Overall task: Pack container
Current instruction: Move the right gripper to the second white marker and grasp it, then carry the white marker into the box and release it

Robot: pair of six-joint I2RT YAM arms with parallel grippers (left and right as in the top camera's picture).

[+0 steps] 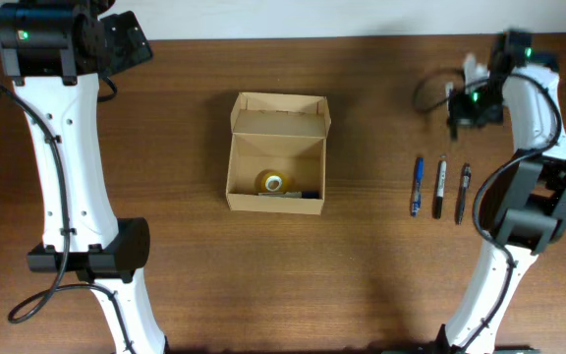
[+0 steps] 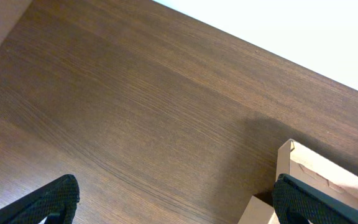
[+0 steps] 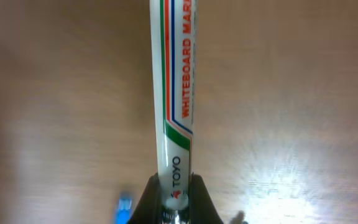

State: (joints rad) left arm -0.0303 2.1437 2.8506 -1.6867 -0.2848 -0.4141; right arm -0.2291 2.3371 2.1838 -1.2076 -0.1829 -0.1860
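The container (image 1: 276, 152) is a tan cardboard box at the table's middle, open, with its flap lid standing up at the back. A yellow tape roll (image 1: 273, 182) and a dark pen (image 1: 299, 195) lie inside. My right gripper (image 1: 473, 81) is at the far right back, shut on a white whiteboard marker (image 3: 173, 74) with red, blue and green stripes, above the table. My left gripper (image 2: 179, 205) is open and empty at the far left back (image 1: 124, 46). A corner of the container (image 2: 319, 167) shows by its right finger.
Three pens lie side by side right of the box: a blue one (image 1: 417, 185), a black and silver one (image 1: 440, 187) and a dark one (image 1: 463, 193). The blue pen's blurred tip (image 3: 124, 208) shows in the right wrist view. A white wall edges the table's back.
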